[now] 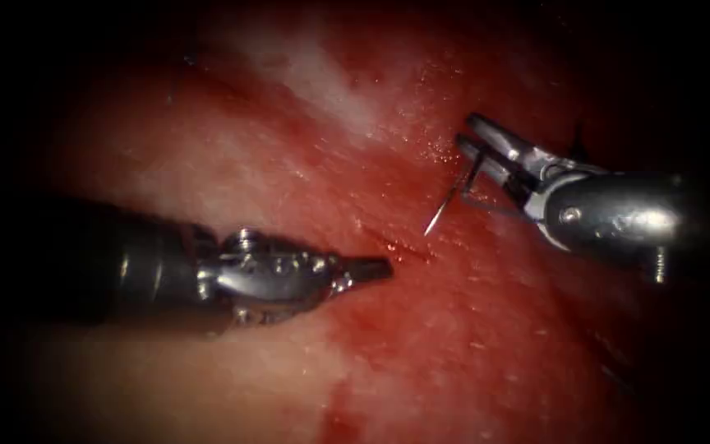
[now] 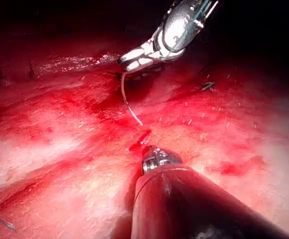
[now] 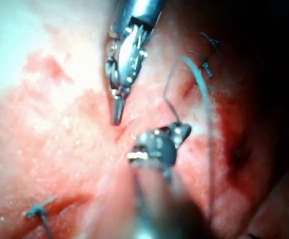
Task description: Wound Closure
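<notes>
Over the wet red tissue (image 1: 289,189), the right tool (image 1: 474,144) clamps the needle (image 1: 445,201) near its tail, tip clear above the cut (image 1: 404,247); the left tool (image 1: 371,269), closed and empty, should stay steady.

Right end effector (image 1: 474,140) holds needle (image 1: 447,201) above tissue (image 1: 289,164).

A surgical training bench: raw tissue (image 1: 306,164) wet with red fluid (image 1: 421,345), stitched with knotted thread ends (image 3: 40,213).
</notes>
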{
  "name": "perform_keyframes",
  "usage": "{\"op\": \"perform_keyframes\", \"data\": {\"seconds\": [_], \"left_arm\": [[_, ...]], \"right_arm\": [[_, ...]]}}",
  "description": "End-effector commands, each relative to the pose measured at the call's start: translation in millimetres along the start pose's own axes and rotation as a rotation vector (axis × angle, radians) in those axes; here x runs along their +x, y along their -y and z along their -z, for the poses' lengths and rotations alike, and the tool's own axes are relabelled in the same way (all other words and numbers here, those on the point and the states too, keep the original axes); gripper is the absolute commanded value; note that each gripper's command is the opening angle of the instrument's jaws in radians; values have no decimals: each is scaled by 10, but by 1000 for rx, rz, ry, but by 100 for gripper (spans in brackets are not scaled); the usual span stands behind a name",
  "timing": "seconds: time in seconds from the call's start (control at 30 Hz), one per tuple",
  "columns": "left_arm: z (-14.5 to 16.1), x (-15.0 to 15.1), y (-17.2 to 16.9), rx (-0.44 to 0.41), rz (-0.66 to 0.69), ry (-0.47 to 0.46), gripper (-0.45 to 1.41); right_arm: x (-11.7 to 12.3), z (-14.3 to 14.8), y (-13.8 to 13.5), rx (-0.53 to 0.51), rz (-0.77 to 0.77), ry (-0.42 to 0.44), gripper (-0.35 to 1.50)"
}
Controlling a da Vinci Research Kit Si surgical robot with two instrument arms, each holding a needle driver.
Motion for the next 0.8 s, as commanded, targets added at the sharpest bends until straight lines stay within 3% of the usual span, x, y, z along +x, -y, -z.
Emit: {"op": "perform_keyframes", "data": {"seconds": [0.03,0.8], "left_arm": [[-8,-1,-3,0,-1,3,-15],[-15,-26,0,3,-28,23,-3]], "right_arm": [[2,-10,2,2,8,-11,-35],[-5,-30,13,-1,108,-55,-35]]}}
